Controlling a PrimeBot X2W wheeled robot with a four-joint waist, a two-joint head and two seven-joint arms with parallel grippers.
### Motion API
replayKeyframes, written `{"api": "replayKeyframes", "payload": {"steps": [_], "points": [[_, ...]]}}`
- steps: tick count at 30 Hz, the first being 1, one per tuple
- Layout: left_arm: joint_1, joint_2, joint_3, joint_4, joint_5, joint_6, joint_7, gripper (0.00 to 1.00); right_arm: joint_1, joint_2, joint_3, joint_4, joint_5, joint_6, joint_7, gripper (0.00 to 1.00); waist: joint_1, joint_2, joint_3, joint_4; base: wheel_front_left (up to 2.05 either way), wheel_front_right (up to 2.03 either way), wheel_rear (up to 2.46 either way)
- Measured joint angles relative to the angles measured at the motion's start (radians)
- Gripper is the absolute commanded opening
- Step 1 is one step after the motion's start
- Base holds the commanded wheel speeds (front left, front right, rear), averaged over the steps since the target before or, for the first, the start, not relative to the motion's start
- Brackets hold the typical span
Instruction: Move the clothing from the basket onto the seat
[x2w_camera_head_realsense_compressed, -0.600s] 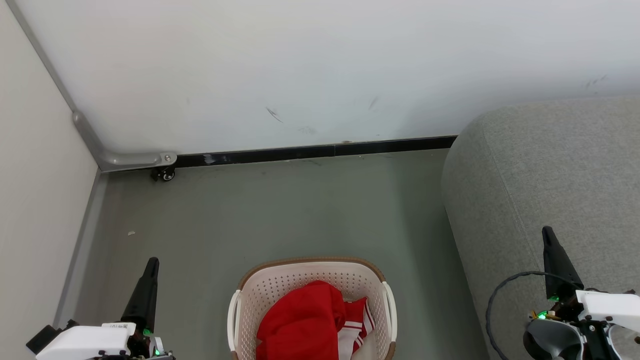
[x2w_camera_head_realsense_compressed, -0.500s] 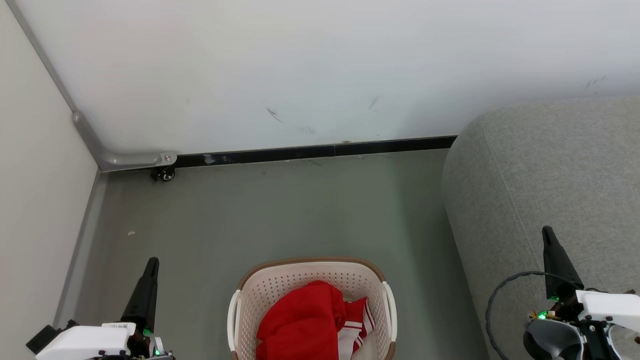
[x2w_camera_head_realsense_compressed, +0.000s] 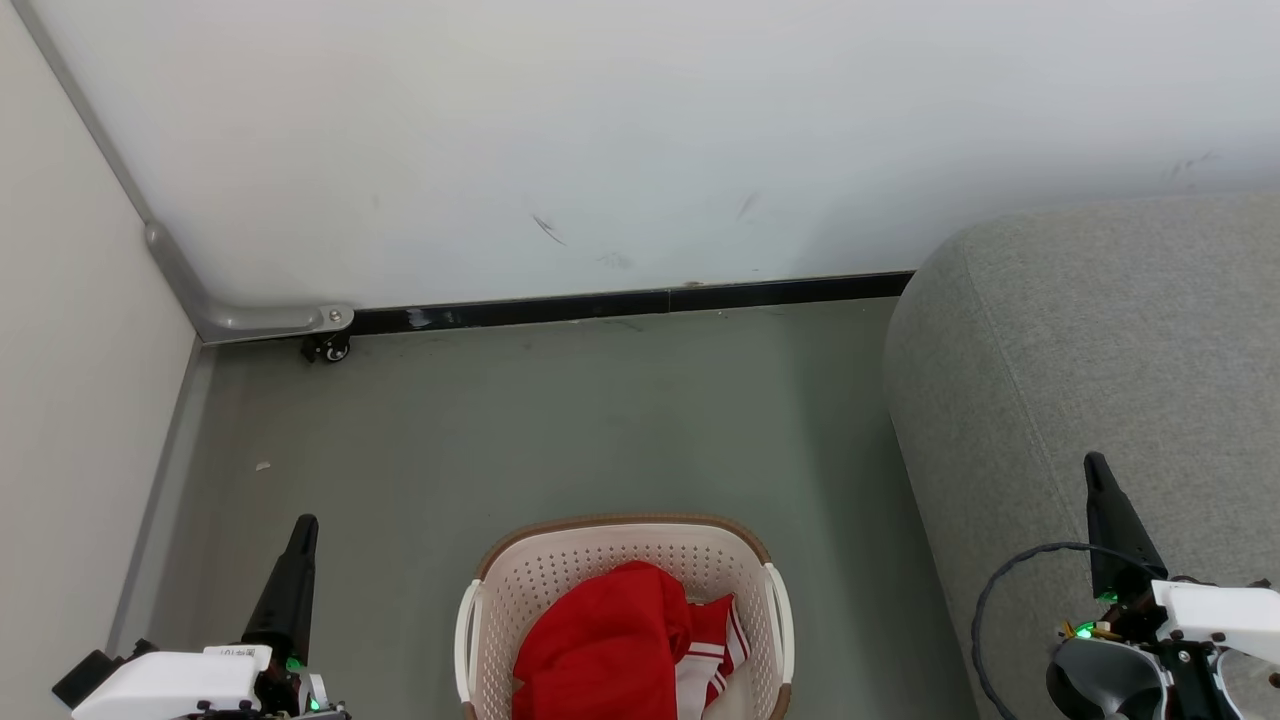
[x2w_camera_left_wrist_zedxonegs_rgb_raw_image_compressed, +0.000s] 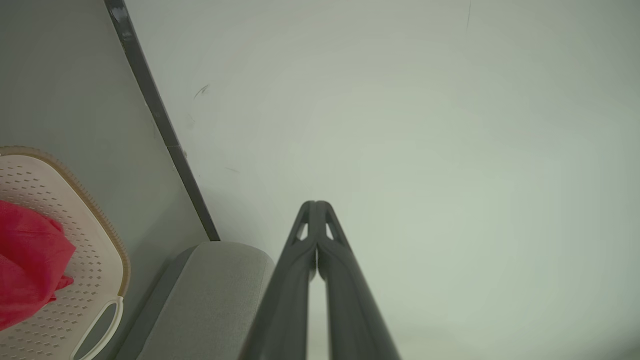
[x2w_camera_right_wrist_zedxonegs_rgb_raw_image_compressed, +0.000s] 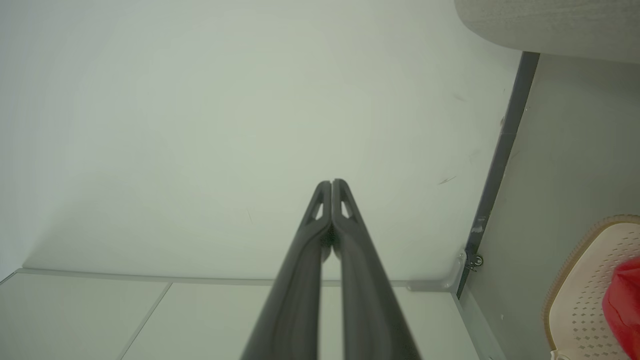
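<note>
Clothing (x2w_camera_head_realsense_compressed: 610, 645) unmoved in basket (x2w_camera_head_realsense_compressed: 620, 545), nothing changed since earlier. Closed and holding nothing: left gripper (x2w_camera_head_realsense_compressed: 306, 524), right gripper (x2w_camera_head_realsense_compressed: 1095, 462). Grey floor (x2w_camera_head_realsense_compressed: 560, 420) separates basket from seat (x2w_camera_head_realsense_compressed: 1090, 340) at right.

Right pincer (x2w_camera_right_wrist_zedxonegs_rgb_raw_image_compressed: 331, 184) closed, facing white wall (x2w_camera_right_wrist_zedxonegs_rgb_raw_image_compressed: 200, 125); basket (x2w_camera_right_wrist_zedxonegs_rgb_raw_image_compressed: 580, 285) lower right, clothing (x2w_camera_right_wrist_zedxonegs_rgb_raw_image_compressed: 625, 305) apparently inside.

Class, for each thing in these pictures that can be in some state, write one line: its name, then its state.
clothing: crumpled in the basket, not held.
basket: upright on the floor, clothing inside.
seat: no clothing on the part in view.
left gripper: shut, holding nothing.
right gripper: shut, holding nothing.
</note>
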Motion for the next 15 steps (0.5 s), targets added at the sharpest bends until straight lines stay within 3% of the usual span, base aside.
{"api": "replayKeyframes", "payload": {"steps": [15], "points": [[0.0, 0.0, 0.0, 0.0, 0.0, 0.0, 0.0, 0.0, 0.0, 0.0, 0.0, 0.0, 0.0, 0.0, 0.0, 0.0, 0.0, 0.0, 0.0, 0.0, 0.0, 0.0, 0.0]]}}
